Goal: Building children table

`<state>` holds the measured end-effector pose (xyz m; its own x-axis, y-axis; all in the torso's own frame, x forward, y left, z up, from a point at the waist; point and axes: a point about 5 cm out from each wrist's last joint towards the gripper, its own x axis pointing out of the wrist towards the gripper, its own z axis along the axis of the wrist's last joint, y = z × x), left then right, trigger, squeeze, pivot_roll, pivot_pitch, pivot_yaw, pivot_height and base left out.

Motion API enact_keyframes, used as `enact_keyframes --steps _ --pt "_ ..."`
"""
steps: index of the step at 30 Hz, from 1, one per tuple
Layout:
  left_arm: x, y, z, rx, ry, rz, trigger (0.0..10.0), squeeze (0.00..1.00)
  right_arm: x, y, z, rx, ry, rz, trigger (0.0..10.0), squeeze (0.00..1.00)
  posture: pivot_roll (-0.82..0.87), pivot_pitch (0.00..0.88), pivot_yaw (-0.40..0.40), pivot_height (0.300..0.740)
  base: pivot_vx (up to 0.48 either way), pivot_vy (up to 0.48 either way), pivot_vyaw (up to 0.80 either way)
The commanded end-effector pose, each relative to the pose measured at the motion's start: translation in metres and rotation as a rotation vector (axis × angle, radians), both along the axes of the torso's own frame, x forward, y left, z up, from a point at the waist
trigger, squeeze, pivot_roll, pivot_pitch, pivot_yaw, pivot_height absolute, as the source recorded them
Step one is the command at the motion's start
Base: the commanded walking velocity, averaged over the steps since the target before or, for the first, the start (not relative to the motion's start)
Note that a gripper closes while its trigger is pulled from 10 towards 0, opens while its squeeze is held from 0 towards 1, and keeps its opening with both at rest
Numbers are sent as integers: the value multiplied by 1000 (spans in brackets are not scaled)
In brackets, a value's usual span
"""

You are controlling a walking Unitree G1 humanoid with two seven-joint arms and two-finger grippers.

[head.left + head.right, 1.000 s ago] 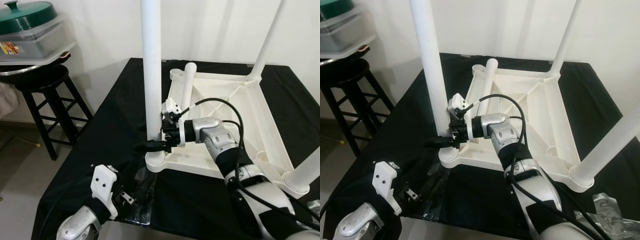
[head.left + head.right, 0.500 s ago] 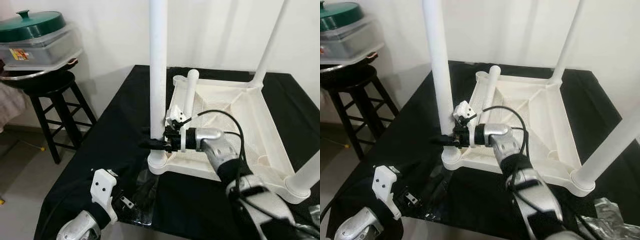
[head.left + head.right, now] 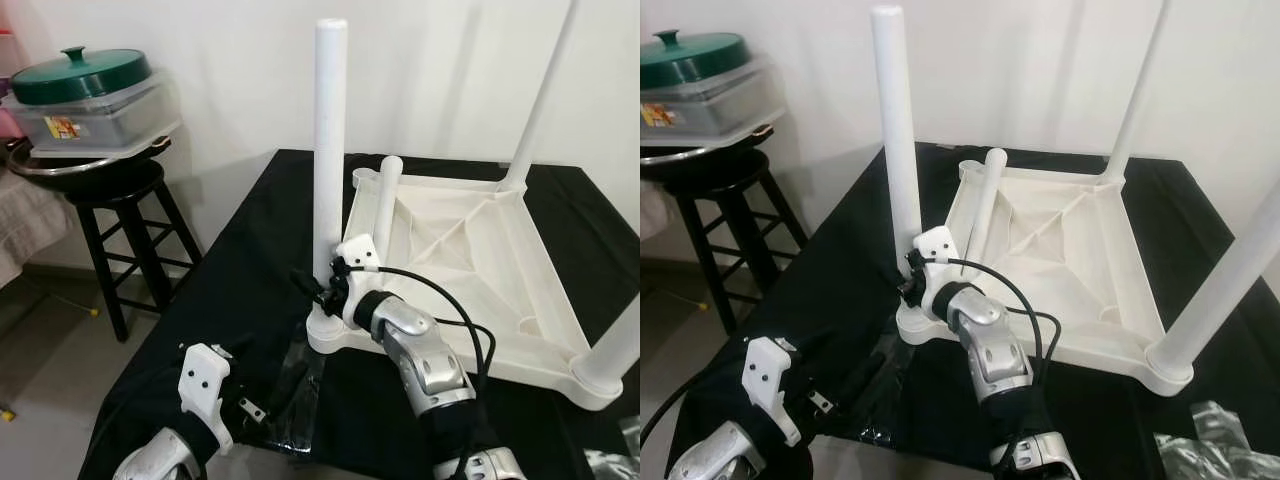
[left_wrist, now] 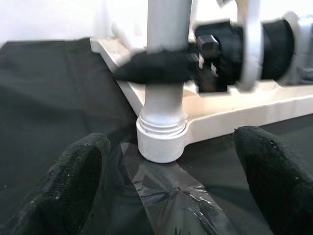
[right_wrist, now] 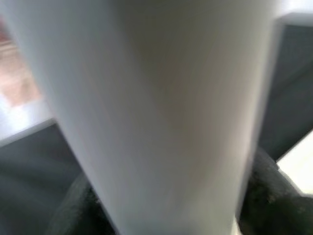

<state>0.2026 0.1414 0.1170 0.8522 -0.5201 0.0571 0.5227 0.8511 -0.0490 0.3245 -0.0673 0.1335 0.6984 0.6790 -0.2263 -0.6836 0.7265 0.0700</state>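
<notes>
The white children's table [image 3: 470,250] lies upside down on a black cloth. Its near-left leg [image 3: 328,150] stands upright in the corner socket [image 4: 161,134]. My right gripper [image 3: 318,288] is shut on this leg just above the socket, and the leg [image 5: 161,98] sits close between the black fingertips [image 5: 266,196]. Two more legs stand at the far right [image 3: 535,100] and near right [image 3: 612,350] corners. Another white leg [image 3: 384,205] slants up from the table's underside near the far-left corner. My left gripper [image 4: 171,171] is open, low at the front left, facing the socket.
A clear plastic bag [image 3: 300,385] lies on the cloth in front of the socket. To the left, a black stool [image 3: 110,200] carries a clear container with a green lid [image 3: 85,90]. A white wall stands behind. The cloth's front edge is near my left arm.
The whole picture has shifted as the camera pulled back and higher. My right gripper stays clamped on the near-left leg, and the left gripper stays low at the front.
</notes>
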Motion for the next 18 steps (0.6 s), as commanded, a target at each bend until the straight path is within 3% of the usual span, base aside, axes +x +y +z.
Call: enact_keyframes --steps 1,3,4,5,6,7,8,11,18 --pt "1 1 -1 -7 3 12 10000 0 0 7 9 18 -1 87 10000 1000 14 29 3 740 0 0 0" --pt "1 0 -1 -8 4 9 10000 0 2 8 29 42 -76 294 10000 1000 15 27 6 740 0 0 0" --pt "1 0 -1 -8 4 9 10000 0 2 8 29 42 -76 294 10000 1000 15 27 6 740 0 0 0" --pt "1 0 -1 -8 4 7 10000 0 3 7 40 47 -126 398 10000 1000 15 25 6 740 0 0 0" --pt "2 0 -1 -9 4 5 10000 0 6 4 49 48 -157 511 10000 141 16 25 4 740 0 0 0" --pt "2 -1 -1 -9 4 3 10000 0 8 1 55 48 -171 571 10000 141 16 24 4 740 0 0 0" --pt "3 -1 0 -10 4 3 10000 0 12 -2 58 30 -184 613 10000 0 19 20 4 740 0 0 0" --pt "3 -2 0 -10 3 3 10000 0 20 -4 65 29 -161 674 10000 0 26 19 1 740 0 0 0" --pt "4 -2 0 -8 1 5 10000 0 20 0 75 68 -124 829 10000 0 32 12 5 740 0 0 0"
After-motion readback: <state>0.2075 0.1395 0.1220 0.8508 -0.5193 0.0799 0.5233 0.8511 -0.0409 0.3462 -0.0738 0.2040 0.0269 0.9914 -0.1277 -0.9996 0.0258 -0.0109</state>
